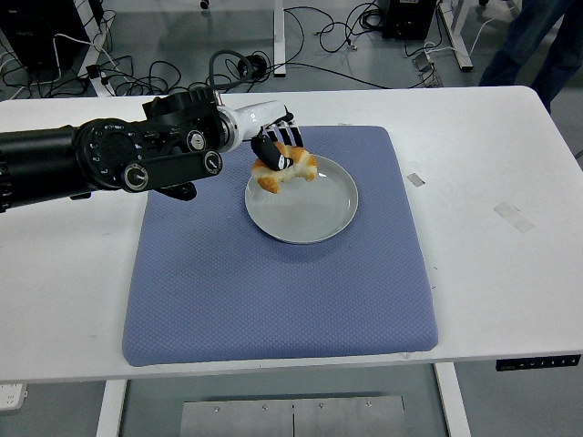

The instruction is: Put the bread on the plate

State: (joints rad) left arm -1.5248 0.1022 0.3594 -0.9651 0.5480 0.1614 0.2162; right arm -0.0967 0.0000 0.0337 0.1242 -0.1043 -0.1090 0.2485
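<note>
A golden-brown piece of bread (290, 171), curved like a croissant, hangs above the left part of the grey round plate (314, 214). My left hand (276, 152) is shut on it from above and the left, its black and white fingers wrapped over the bread's top. The black left arm (109, 162) stretches in from the picture's left edge across the mat's upper left corner. The plate sits on a blue quilted mat (273, 291). Whether the bread touches the plate I cannot tell.
The blue mat covers the middle of the white table (492, 273). Small tape marks (414, 178) lie on the table right of the mat. Cables run over the floor behind the table, and a person's legs (537, 41) stand at the top right.
</note>
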